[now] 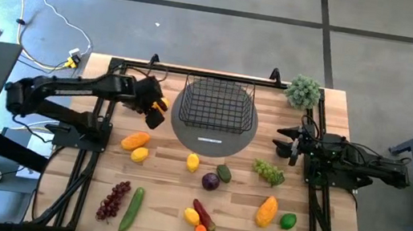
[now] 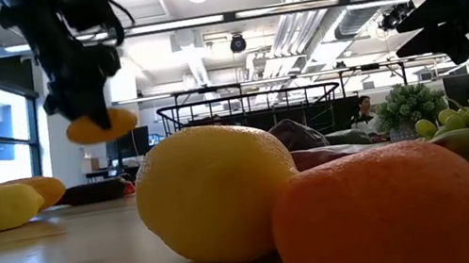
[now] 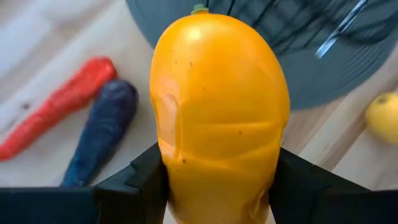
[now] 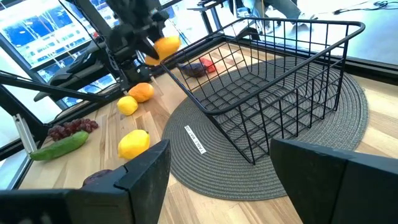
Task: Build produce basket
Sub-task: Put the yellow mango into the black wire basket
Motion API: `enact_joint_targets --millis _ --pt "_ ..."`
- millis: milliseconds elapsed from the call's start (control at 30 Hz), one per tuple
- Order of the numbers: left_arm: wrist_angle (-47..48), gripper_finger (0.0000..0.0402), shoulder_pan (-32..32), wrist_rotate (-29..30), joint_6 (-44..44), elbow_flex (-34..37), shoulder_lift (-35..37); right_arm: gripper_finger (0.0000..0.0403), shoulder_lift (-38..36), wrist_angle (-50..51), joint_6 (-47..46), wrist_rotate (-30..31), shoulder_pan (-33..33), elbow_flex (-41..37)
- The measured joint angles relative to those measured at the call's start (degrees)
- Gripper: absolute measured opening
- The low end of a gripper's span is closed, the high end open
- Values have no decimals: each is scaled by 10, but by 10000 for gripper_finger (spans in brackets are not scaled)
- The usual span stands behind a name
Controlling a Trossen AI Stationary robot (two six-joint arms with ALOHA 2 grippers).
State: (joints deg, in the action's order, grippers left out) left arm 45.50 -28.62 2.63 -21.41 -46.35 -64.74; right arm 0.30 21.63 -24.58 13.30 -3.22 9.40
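A: Left gripper [image 1: 158,114] — fingers?
B: Dark fingers [image 3: 140,177] pinching a smooth, glossy orange mango [image 3: 219,112] on both sides, green stem nub at its far end. Held clear of the table, just left of the basket [image 1: 217,105].
A: Any writing?
B: A small white label on the round grey woven mat [image 1: 212,135]; unreadable.
A: Basket?
B: Black wire mesh, rectangular, open grid walls, empty, sitting on the mat.
A: Left arm pose?
B: Reaching from the left edge, elbow bent, wrist angled toward the basket.
A: Right gripper [image 1: 280,141]?
B: Fingers spread, empty, right of the mat, pointing at the basket. Grapes [image 1: 268,171] lie near it.
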Motion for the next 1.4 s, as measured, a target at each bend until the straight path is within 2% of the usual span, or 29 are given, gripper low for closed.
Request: enact_joint_targets --millis 267,433,533,967,1400 --pt "-86 199 4 15 2 0 76 256 0 0 0 0 0 0" --pt "-162 199 9 15 32 0 84 256 0 0 0 0 0 0" --pt "-167 199 11 20 57 -22 80 256 0 0 0 0 0 0" --pt "-167 200 15 71 172 -157 -44 256 0 0 0 0 0 0" --pt "-168 200 15 79 187 -228 -204 256 0 0 0 0 0 0"
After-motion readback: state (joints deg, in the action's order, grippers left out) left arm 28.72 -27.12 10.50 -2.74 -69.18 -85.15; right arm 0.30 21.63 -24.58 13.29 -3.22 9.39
